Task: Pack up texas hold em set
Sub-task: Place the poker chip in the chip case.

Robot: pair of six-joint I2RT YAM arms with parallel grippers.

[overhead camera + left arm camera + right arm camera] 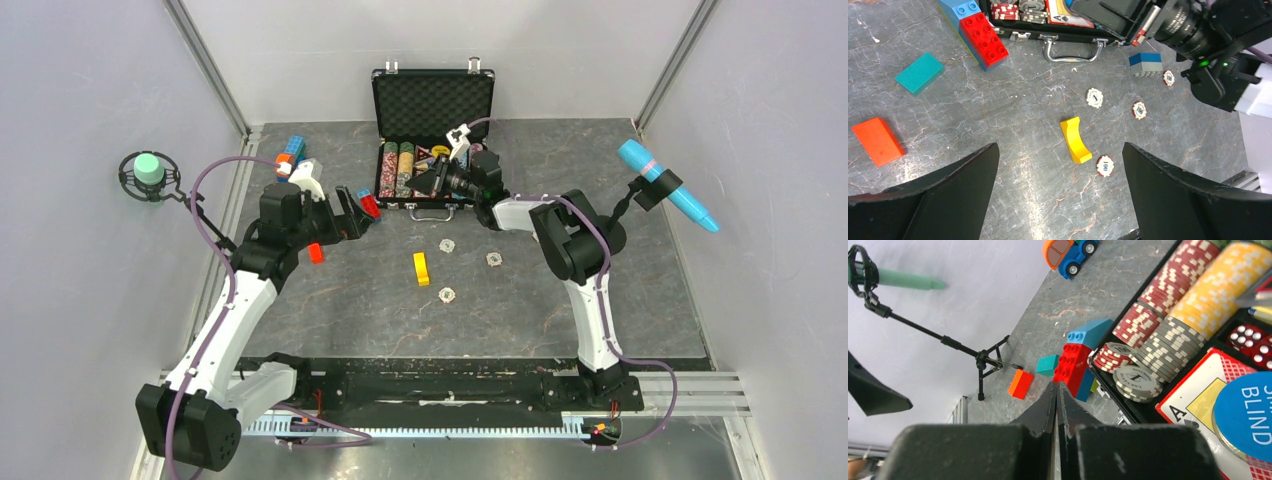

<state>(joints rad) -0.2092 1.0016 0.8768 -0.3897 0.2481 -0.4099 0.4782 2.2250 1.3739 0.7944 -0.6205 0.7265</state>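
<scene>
The black briefcase point(433, 100) lies open at the back of the table, its lid up, rows of coloured chips point(1198, 295) inside, with dice point(1248, 337) and a blue blind button point(1248, 415). Its silver handle point(1070, 50) faces the arms. Several loose pale-edged chips lie on the table in front: one point(1094, 97), another point(1139, 109), a third point(1105, 165). My left gripper point(1060, 147) is open and empty, held above the table left of these chips point(358, 212). My right gripper point(1057, 386) is shut with nothing between the fingers, over the case's front edge point(432, 180).
A yellow block point(1075, 140) lies among the loose chips. A red and blue brick stack point(983, 35) leans by the case's left corner. A teal block point(919, 73), an orange block point(878, 141) and a blue-grey brick point(1146, 64) lie nearby. A toy car point(1068, 252) stands far left.
</scene>
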